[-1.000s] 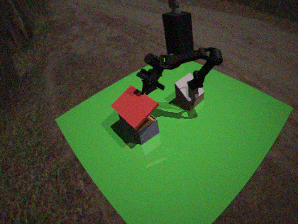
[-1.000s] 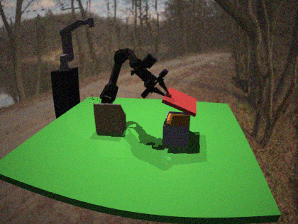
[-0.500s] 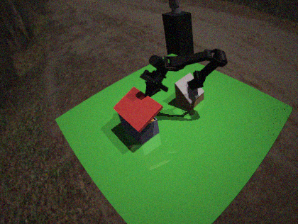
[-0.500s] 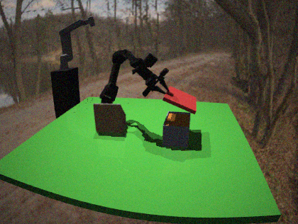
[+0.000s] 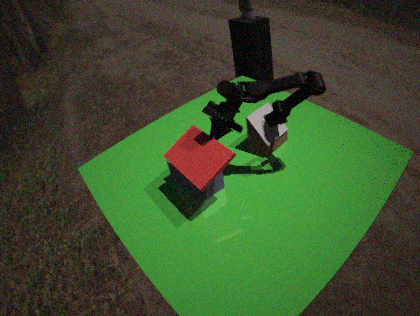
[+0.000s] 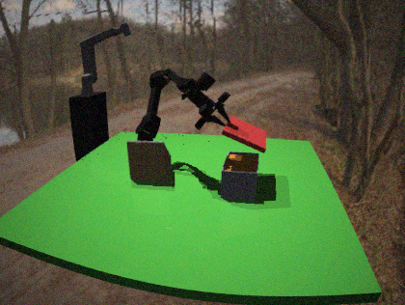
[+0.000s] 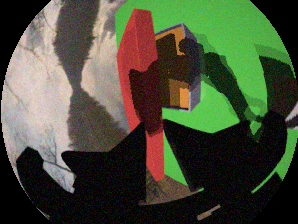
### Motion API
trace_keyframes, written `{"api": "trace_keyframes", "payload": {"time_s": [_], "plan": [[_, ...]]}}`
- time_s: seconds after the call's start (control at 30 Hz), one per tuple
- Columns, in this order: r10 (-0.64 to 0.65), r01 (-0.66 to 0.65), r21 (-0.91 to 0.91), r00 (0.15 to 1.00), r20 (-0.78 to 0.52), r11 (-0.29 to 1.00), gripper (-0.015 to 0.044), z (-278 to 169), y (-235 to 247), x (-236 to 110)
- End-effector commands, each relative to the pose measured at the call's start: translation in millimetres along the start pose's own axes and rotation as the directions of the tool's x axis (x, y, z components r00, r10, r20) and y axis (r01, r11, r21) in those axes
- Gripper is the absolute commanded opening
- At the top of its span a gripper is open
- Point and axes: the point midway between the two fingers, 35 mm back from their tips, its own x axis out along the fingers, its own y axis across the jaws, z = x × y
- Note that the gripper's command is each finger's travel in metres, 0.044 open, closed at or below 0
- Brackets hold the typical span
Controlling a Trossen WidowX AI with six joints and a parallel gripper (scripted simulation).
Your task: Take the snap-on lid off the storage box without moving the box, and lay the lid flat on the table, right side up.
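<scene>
My gripper is shut on one edge of the red lid. The lid hangs in the air above the storage box, clear of it and tilted a little. The box is dark blue with an orange-brown inside, stands open on the green table, and in the top view is mostly hidden under the lid.
A tan and white block stands on the table by the arm's base. A tall black post stands at the table's far edge. Rough ground surrounds the table.
</scene>
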Motion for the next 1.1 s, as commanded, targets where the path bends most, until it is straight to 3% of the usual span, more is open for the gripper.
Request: {"api": "trace_keyframes", "payload": {"time_s": [0.0,1.07], "plan": [[0.01,-0.01,-0.003,1.0,0.003,1.0,0.0,-10,2,-2],[0.009,-0.009,-0.001,1.0,0.001,1.0,0.0,-74,0,-4]]}}
